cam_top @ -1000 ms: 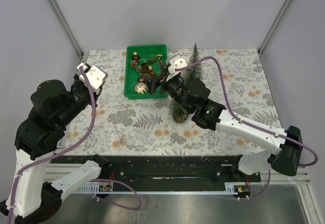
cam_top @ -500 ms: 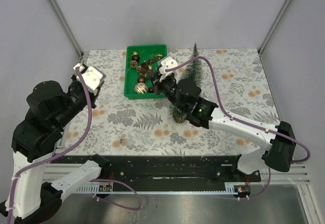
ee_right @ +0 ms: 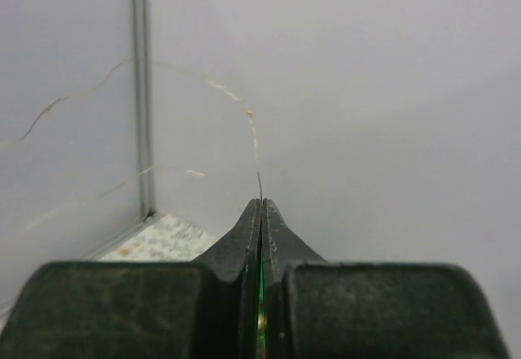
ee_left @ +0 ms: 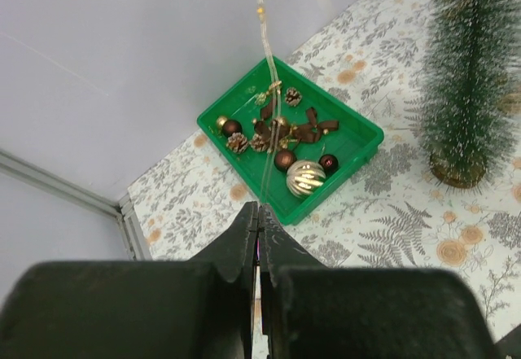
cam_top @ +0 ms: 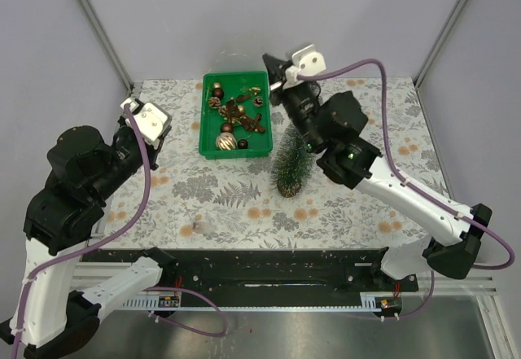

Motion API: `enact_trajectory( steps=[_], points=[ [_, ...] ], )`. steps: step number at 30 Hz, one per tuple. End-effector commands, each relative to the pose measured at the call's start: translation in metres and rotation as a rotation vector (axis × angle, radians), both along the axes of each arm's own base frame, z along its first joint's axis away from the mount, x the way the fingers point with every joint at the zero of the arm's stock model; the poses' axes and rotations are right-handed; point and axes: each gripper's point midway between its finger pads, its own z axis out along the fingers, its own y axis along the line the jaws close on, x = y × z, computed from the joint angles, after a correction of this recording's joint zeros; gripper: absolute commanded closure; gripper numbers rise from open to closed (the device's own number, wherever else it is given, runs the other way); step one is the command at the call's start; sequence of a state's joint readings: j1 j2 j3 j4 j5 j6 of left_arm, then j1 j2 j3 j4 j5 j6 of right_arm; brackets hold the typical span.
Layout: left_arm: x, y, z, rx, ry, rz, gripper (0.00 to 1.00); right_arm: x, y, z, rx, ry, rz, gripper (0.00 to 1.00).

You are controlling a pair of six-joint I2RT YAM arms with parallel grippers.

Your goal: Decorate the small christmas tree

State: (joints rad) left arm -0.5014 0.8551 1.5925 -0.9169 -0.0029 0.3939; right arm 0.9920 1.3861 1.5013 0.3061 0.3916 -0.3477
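The small christmas tree (cam_top: 291, 162) (ee_left: 468, 74) stands upright on the cloth, right of the green tray (cam_top: 207, 123) (ee_left: 370, 141). A thin clear light wire (ee_left: 264, 66) (ee_right: 254, 143) with tiny bulbs hangs in the air over the tray. My left gripper (ee_left: 260, 206) is shut, and the wire runs out of its tips towards the tray. My right gripper (cam_top: 271, 64) (ee_right: 260, 201) is raised high behind the tray, near the back wall. It is shut on the wire, which curves away to the left.
Lying in the tray are a striped silver-gold ball (cam_top: 226, 141) (ee_left: 305, 178), brown baubles (ee_left: 284, 159), pine cones (ee_left: 238, 142) and brown ribbon bows (ee_left: 313, 127). The back wall and a metal corner post (ee_right: 142, 90) are close to my right gripper.
My right gripper shut on the wire over the tray, then rose up and back towards the wall, drawing it out. The tree's lower part now shows. The left arm barely moved.
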Motion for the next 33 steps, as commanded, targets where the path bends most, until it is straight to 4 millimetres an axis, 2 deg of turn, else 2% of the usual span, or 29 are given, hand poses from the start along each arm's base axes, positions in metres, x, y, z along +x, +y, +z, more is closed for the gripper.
enact_trajectory(
  steps=[1,2,3,6,12,16,21,25,28,31,33],
  points=[
    [0.017,-0.020,0.017,-0.062,-0.048,-0.045,0.98,0.020,-0.033,0.058,-0.029,-0.122,-0.157,1.00],
    [0.021,-0.023,0.019,-0.066,-0.052,-0.048,0.98,0.026,-0.033,0.059,-0.057,-0.129,-0.171,1.00],
    [0.027,-0.026,0.017,-0.064,-0.051,-0.050,0.98,0.029,-0.039,0.071,-0.057,-0.150,-0.196,1.00],
    [0.041,-0.037,0.020,-0.076,-0.059,-0.060,0.98,0.042,-0.050,0.088,-0.108,-0.200,-0.289,1.00],
    [0.083,-0.055,0.028,-0.099,-0.074,-0.032,0.99,0.077,-0.067,0.106,-0.207,-0.251,-0.438,1.00],
    [0.110,-0.064,0.023,-0.093,-0.077,-0.004,0.99,0.101,-0.096,0.114,-0.227,-0.258,-0.544,1.00],
    [0.134,-0.077,0.013,-0.097,-0.071,0.000,0.99,0.129,-0.142,0.114,-0.151,-0.212,-0.598,1.00],
    [0.150,-0.086,0.015,-0.127,-0.069,0.005,1.00,0.150,-0.166,0.107,-0.122,-0.180,-0.624,1.00],
    [0.165,-0.089,0.025,-0.150,-0.077,0.037,1.00,0.157,-0.181,0.106,-0.099,-0.167,-0.646,1.00],
    [0.172,-0.094,0.039,-0.167,-0.097,0.031,1.00,0.159,-0.190,0.105,-0.077,-0.161,-0.643,1.00],
    [0.175,-0.100,0.041,-0.173,-0.095,0.015,1.00,0.160,-0.198,0.106,-0.071,-0.168,-0.663,1.00]
  ],
)
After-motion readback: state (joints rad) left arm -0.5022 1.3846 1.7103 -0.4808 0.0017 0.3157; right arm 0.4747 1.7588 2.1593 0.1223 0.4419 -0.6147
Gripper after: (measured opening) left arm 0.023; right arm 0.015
